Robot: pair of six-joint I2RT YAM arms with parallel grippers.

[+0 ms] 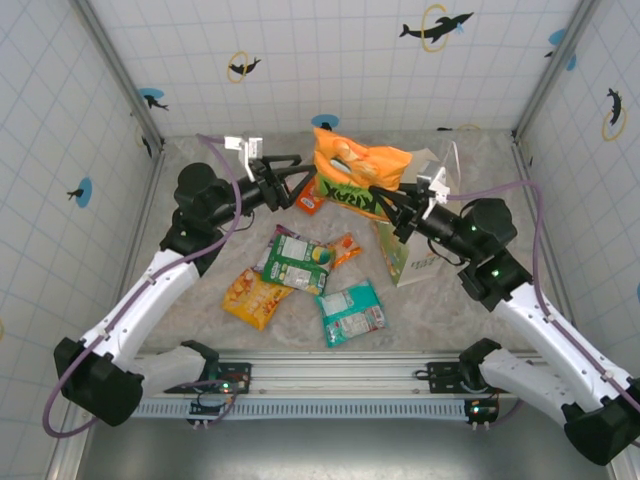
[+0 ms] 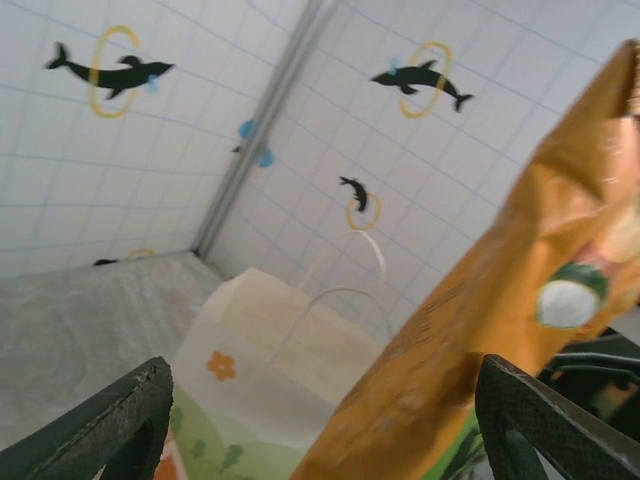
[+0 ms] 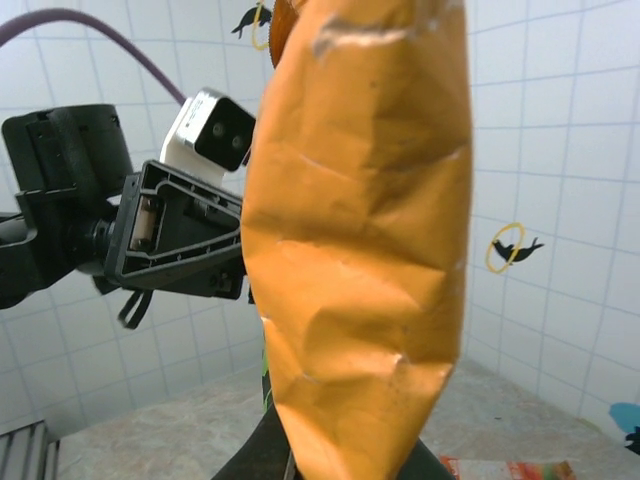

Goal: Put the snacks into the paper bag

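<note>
I have right gripper (image 1: 386, 198) pinching orange packet (image 1: 358, 170) by paper bag (image 1: 405, 262), left gripper (image 1: 296, 182) open, empty; six snacks (image 1: 297, 262) left on table (image 1: 440, 315).

Orange snack packet (image 1: 356, 166) glossy crinkled foil; paper bag (image 2: 262, 335) matt cream paper; table (image 1: 455, 322) speckled, matt.

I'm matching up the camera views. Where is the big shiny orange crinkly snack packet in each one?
Top external: shiny orange snack packet at upper centre, held aloft.
Left wrist: right half, rising diagonally.
Right wrist: centre, upright, running top to bottom.
Shared landmark: the open left gripper, just beside the packet.
</note>
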